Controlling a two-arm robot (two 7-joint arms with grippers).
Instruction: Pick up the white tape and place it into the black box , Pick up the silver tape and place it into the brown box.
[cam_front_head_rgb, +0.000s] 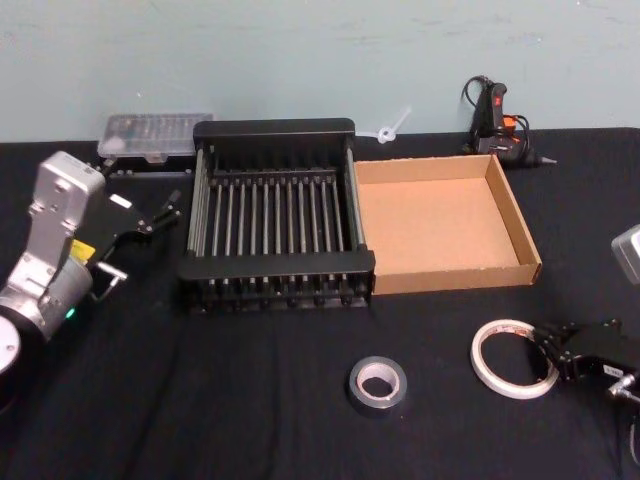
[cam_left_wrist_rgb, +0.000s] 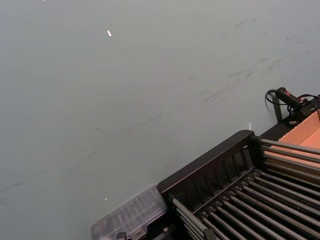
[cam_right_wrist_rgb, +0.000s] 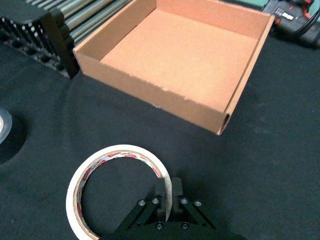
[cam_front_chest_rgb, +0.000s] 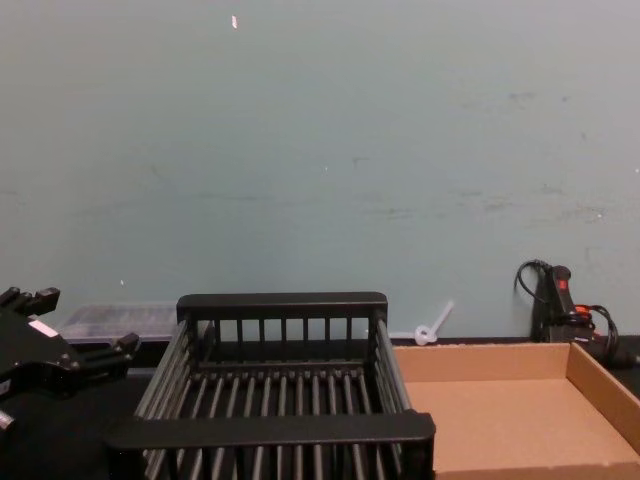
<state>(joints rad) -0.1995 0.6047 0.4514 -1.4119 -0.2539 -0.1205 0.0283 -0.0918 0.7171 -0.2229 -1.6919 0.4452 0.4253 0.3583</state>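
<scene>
Black cloth-covered worktop (cam_front_head_rgb: 250, 410) against a pale blue-green wall (cam_front_chest_rgb: 320, 150). Clear plastic lidded case (cam_front_head_rgb: 155, 137) at back left, black glue gun with orange trigger and cord (cam_front_head_rgb: 497, 125) at back right. Small white plastic piece (cam_front_head_rgb: 392, 128) lies at the wall edge between them.

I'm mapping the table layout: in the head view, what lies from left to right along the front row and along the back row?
Front: silver tape → white tape → right claw, closed on the roll's rim.
Back: left claw → black box → brown box.
</scene>
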